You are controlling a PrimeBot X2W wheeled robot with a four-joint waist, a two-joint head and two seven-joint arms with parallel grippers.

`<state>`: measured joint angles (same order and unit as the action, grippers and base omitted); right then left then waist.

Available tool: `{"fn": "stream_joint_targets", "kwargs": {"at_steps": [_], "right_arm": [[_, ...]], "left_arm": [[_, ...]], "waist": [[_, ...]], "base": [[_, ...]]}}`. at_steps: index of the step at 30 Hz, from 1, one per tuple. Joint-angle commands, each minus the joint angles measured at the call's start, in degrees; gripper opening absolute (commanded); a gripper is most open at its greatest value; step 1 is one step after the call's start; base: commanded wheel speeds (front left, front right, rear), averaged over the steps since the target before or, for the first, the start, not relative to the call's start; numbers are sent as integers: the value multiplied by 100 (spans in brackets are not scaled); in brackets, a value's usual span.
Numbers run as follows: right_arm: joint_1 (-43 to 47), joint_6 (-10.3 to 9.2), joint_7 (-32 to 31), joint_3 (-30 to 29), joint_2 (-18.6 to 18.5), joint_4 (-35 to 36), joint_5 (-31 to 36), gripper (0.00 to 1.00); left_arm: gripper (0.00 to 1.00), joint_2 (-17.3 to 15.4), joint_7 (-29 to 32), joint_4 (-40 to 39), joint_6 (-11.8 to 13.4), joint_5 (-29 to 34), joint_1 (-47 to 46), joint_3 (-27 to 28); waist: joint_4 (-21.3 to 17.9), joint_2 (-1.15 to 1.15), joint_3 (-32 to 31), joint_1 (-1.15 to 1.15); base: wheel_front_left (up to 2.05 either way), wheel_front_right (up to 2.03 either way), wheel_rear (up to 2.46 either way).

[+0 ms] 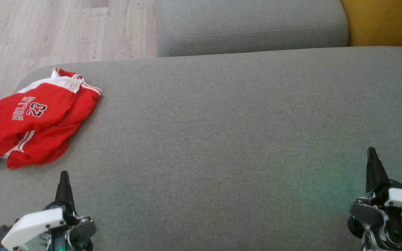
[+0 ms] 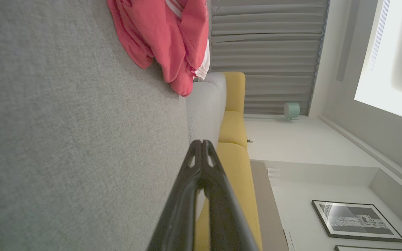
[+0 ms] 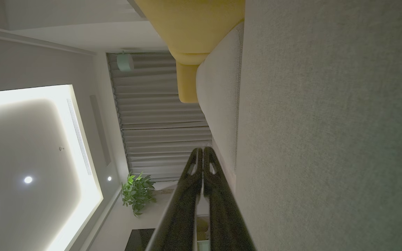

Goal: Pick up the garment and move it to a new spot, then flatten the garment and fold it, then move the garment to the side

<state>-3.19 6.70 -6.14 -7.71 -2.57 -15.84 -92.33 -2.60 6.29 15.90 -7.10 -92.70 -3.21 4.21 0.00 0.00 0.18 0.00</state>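
Garment (image 1: 30, 122) = red jersey w/ white trim, lying rumpled at the far-left corner of the grey seat cushion (image 1: 222, 139). Its left part reaches the cushion's left edge. The head view shows lettering "BULLS 23", turned sideways to the cam. The left wrist view shows the same garment (image 2: 166, 38) but no lettering, just bunched red folds and a white hem strip.

Left jaws: clenched, empty. In the head view they look like one dark spike (image 1: 64, 181) near-left over the cushion, just near of the garment and not touching it. The left wrist view confirms this, w/ the fingertips (image 2: 194, 157) pressed together.

Right jaws: also clenched, empty. Their fingers (image 1: 372, 160) are at the near right, well apart from the garment. In the right wrist view the fingertips (image 3: 194, 164) meet, w/ bare cushion fabric (image 3: 326, 139) alongside.

Only the head view shows the wood floor (image 1: 47, 31) at the far left. It also has a second grey cushion (image 1: 250, 28) beyond the main one and a yellow seat (image 1: 386, 21) at the far right. The left wrist view adds pleated curtains (image 2: 267, 52) and a framed picture (image 2: 356, 220). The right wrist view adds a potted plant (image 3: 138, 191) and a lit ceiling panel (image 3: 30, 157).
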Motion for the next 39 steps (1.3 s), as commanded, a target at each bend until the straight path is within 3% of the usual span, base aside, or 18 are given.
{"fn": "stream_joint_targets", "kwargs": {"at_steps": [1, 39], "right_arm": [[-299, 79, -33, 121, -31, 181, 14, 0], [-299, 79, -33, 121, -31, 181, 14, 0]], "left_arm": [[0, -28, 18, -188, -39, 51, -298, 228], [0, -28, 18, -188, -39, 51, -298, 228]], "waist": [[0, 0, 0, 0], [0, 0, 0, 0]], "base": [[0, 0, 0], [0, 0, 0]]}}
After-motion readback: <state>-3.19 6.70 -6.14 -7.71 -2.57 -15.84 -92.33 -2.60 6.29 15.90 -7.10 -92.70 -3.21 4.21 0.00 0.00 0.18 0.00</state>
